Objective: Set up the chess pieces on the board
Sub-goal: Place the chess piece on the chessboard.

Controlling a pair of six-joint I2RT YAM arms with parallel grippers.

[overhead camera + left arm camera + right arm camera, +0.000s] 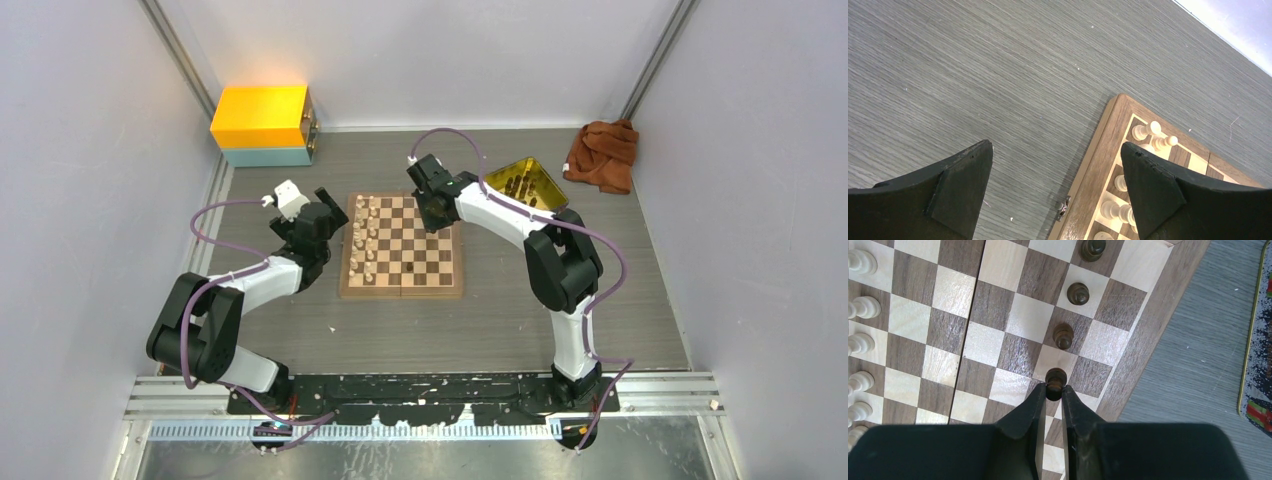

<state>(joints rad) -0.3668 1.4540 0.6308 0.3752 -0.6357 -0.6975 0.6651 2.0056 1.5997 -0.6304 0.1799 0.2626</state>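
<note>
The chessboard [420, 262] lies mid-table. Several cream pieces [364, 240] stand in two columns on its left side, also in the left wrist view [1147, 131] and at the left edge of the right wrist view [860, 307]. My right gripper [1054, 389] is shut on a dark pawn [1055, 378] over the board's far right part [436, 205]. Three more dark pawns [1064, 335] stand in a line beyond it. My left gripper [1055, 155] is open and empty over the table just left of the board.
A yellow tray [545, 190] holding several dark pieces sits right of the board; its rim shows in the right wrist view [1254, 335]. A yellow and blue box [262, 125] stands at the back left. A brown cloth [603, 152] lies at the back right.
</note>
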